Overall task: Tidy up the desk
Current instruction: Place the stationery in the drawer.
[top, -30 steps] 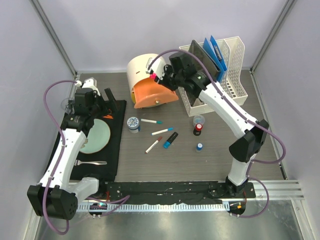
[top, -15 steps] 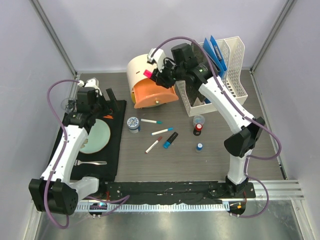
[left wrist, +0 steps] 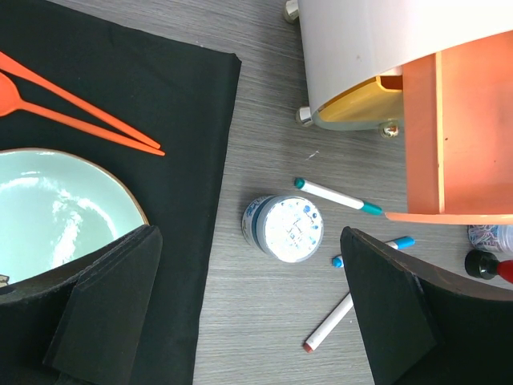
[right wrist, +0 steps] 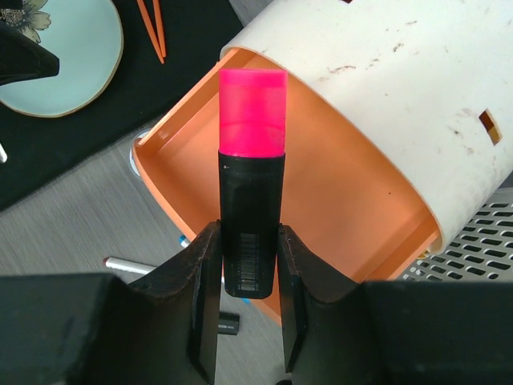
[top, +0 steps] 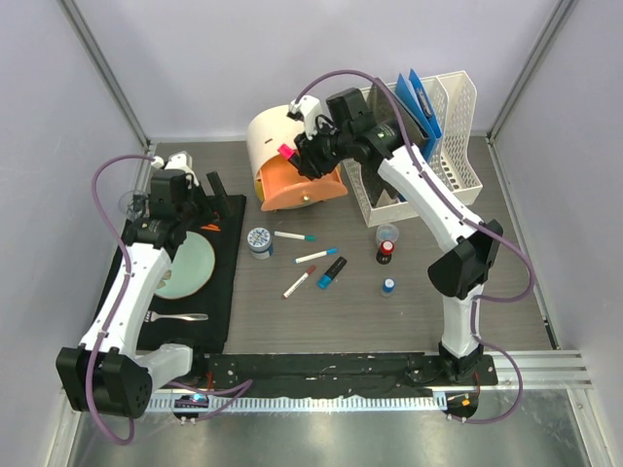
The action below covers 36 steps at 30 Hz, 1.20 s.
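Desk (top: 370, 326) is seen framed by metal rails (top: 545, 362), a black mounting bar along its near edge, with pens (top: 313, 256) scattered mid-surface. A pink-capped highlighter (right wrist: 251, 120) is clamped by the right gripper (top: 292, 154) over the orange drawer (top: 302, 187); the left gripper (left wrist: 248, 265) is held wide open above the black mat's (top: 226, 292) edge.

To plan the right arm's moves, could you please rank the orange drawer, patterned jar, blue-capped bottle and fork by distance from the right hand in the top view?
1. Orange drawer, beside the right hand.
2. Patterned jar, centre-left.
3. Blue-capped bottle, centre-right.
4. Fork, on the black mat.
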{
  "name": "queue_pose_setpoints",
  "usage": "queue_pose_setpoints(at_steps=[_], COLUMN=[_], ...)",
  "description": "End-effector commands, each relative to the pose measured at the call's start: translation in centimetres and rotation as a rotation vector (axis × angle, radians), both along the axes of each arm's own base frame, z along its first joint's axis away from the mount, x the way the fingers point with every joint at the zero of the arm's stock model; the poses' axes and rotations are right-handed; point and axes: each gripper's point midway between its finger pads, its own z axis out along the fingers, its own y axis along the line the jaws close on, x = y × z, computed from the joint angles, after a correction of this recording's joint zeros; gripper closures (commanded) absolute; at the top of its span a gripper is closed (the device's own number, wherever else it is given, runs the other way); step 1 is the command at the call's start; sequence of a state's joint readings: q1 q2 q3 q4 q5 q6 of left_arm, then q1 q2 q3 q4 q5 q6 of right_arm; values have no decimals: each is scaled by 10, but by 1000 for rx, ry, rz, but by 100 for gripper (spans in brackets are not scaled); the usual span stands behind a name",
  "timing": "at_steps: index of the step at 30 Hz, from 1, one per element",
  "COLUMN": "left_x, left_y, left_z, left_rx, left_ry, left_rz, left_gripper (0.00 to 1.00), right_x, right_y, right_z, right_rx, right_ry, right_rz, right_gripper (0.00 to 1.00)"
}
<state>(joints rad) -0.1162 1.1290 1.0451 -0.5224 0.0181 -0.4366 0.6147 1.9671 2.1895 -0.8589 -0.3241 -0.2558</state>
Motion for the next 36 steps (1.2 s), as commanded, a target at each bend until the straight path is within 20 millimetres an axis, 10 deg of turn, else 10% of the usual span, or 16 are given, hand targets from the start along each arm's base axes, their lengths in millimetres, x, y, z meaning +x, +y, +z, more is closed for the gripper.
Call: queue_pose_setpoints(at_steps=[1, 23, 28, 36], left_x=[7, 12, 12, 9], left_y=[1, 1, 1, 2], left_z=[16, 2, 2, 5], left_rx=[8, 10, 10, 10], left_ry=[-57, -26, -26, -33], left_rz=[3, 6, 3, 6], left_gripper=[0, 0, 0, 0], right_x=[0, 23, 30, 28], right_y=[4, 0, 1, -1], right_z=[13, -23, -14, 2], right_rx=[24, -118, -105, -83], right_ry=[-19, -32, -62, -91], right_rz=[13, 21, 0, -10], right_gripper=[97, 89, 66, 58])
